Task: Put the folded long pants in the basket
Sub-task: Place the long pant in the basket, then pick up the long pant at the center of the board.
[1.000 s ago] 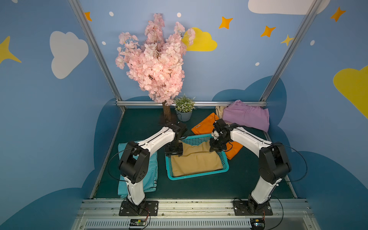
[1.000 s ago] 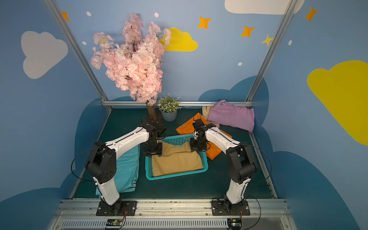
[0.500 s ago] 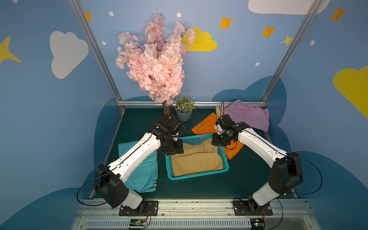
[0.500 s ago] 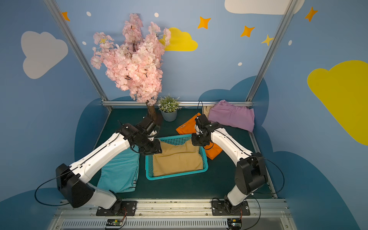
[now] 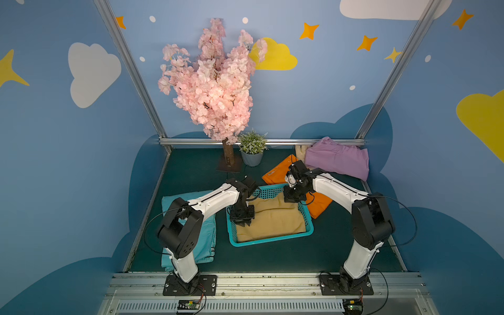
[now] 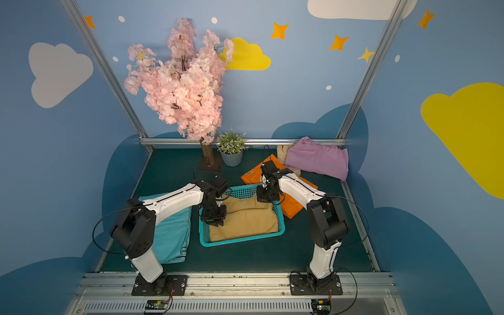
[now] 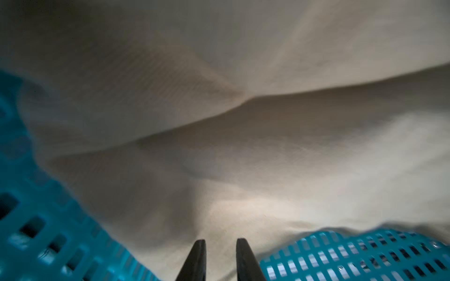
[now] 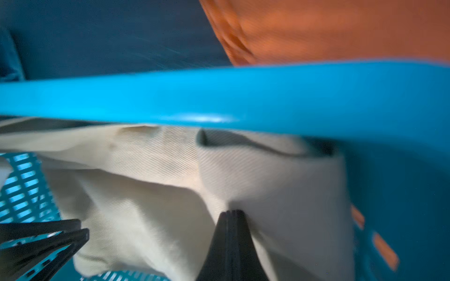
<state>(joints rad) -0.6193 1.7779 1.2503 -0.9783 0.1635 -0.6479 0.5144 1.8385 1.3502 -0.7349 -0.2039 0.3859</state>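
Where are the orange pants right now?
In both top views, the orange pants lie on the right, between the basket and the lilac pants.

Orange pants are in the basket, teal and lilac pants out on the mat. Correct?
No: the basket holds the tan pants, as both top views show. The orange pants lie on the mat beside it. The teal pants and lilac pants are out on the mat, as you said.

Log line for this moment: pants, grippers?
tan pants: in basket | left gripper: open above them | right gripper: shut, at basket's far corner | teal pants, orange pants, lilac pants: on table
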